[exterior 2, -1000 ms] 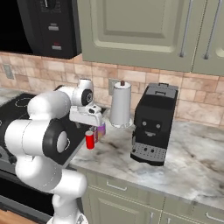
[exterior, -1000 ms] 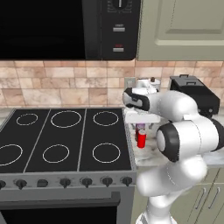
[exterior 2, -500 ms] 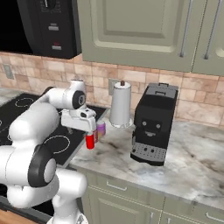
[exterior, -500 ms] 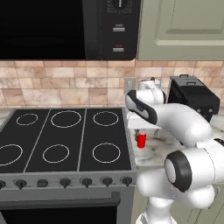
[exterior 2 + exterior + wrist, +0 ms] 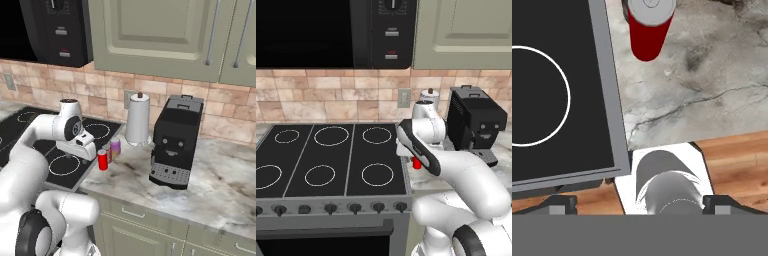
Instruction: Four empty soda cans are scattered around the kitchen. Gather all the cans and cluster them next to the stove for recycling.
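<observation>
1. The gripper [image 5: 640,205] is spread wide. Its two dark finger tips stand at 7 and 5 o'clock in the hand view, far from each other, and nothing is between them.
2. In the right base view the gripper [image 5: 86,146] hangs above the right edge of the stove [image 5: 55,150], and it holds nothing.
3. A red soda can [image 5: 649,27] stands upright on the marble counter [image 5: 712,80] at 12 o'clock in the hand view, well apart from the finger tips and just beside the steel edge of the stove [image 5: 609,95].
4. In the right base view the same red soda can [image 5: 102,159] stands at 4 o'clock from the gripper, near the stove's right side.
5. Just behind it I see a second red can [image 5: 108,151] and a purplish-pink soda can [image 5: 115,146]. The three are close together; whether they touch I cannot tell.
6. In the left base view a red can [image 5: 417,162] shows partly behind the arm, at 3 o'clock from the stove [image 5: 331,160].
7. A white paper-towel roll [image 5: 138,119] stands at 1 o'clock from the cans, near the brick-tile wall [image 5: 165,95].
8. A black coffee machine [image 5: 174,140] stands at 3 o'clock from the roll.
9. A black microwave [image 5: 336,32] hangs above the stove.
</observation>
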Robot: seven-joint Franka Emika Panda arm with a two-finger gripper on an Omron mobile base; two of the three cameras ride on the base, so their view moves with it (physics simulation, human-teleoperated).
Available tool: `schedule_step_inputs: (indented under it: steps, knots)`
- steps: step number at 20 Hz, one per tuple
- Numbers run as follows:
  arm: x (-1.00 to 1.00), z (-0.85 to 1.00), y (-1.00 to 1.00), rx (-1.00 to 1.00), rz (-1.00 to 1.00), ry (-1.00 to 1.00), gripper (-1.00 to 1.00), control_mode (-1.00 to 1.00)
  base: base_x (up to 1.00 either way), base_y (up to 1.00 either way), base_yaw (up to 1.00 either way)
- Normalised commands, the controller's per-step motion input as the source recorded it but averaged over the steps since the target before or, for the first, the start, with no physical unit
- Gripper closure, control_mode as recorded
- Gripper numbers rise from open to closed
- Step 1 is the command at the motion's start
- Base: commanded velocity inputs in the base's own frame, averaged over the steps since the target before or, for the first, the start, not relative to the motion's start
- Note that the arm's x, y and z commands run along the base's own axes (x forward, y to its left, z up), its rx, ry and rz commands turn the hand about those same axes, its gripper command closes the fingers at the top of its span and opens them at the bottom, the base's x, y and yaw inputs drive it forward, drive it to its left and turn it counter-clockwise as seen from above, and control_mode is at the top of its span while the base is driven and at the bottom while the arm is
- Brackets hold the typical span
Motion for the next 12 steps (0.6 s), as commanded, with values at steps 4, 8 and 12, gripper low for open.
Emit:
schedule_step_inputs:
  steps: [4, 8, 12]
  knots:
    - [0.00, 0.00, 0.00, 0.00, 0.00, 0.00, -1.00, -1.00, 0.00, 0.00, 0.00]
    - [-0.08, 0.00, 0.00, 0.00, 0.00, 0.00, -1.00, -1.00, 0.00, 0.00, 0.00]
    - [-0.06, -0.01, 0.01, 0.00, 0.00, 0.01, -1.00, 1.00, -0.16, 0.03, 0.00]
